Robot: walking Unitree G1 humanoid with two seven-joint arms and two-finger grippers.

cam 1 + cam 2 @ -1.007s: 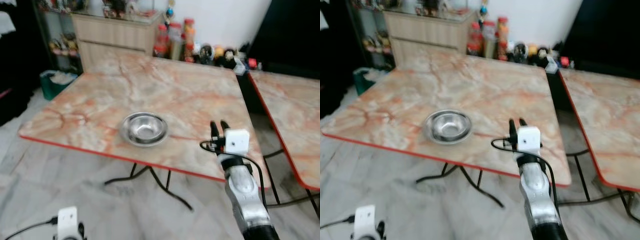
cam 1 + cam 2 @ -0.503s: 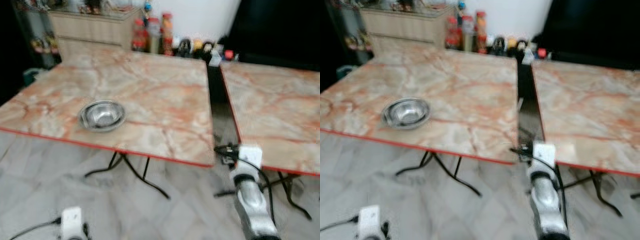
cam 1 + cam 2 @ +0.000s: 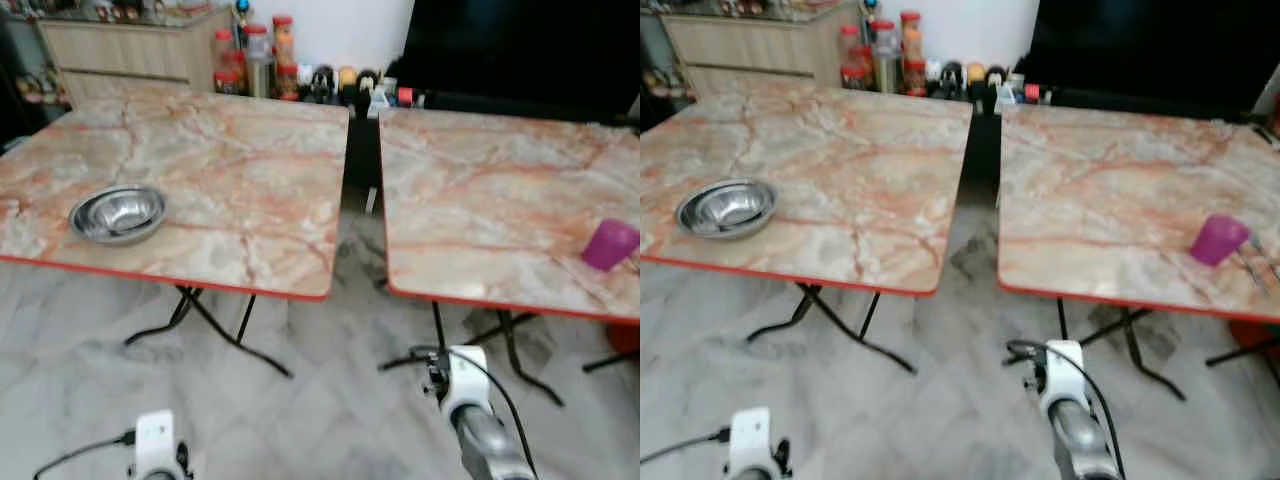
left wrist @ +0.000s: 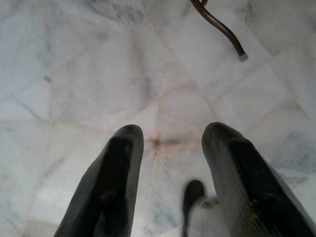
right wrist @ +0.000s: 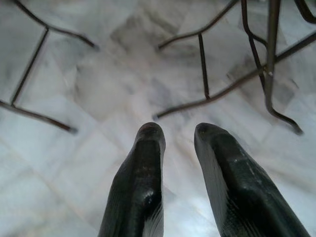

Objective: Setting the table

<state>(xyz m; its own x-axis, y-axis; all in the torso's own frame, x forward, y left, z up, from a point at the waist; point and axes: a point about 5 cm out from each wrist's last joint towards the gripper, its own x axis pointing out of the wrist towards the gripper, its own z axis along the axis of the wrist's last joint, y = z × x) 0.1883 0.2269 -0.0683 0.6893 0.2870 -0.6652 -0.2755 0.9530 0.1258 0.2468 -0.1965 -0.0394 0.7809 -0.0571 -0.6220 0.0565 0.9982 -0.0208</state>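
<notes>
Two marble tables: bowl [image 3: 117,212] left, purple cup [image 3: 1218,239] right. Both my grippers [image 4: 170,148] [image 5: 177,140] hang empty, fingers apart. Probably fetching that cup next.

— What's different from a second ago?
— I've dropped the right gripper [image 5: 175,136] from over the marble-patterned table top [image 3: 250,180]; it's now low over the pale marble floor [image 3: 330,390], fingers slightly parted.
— And the round steel bowl [image 3: 117,213]?
— Now far off to its left.
</notes>
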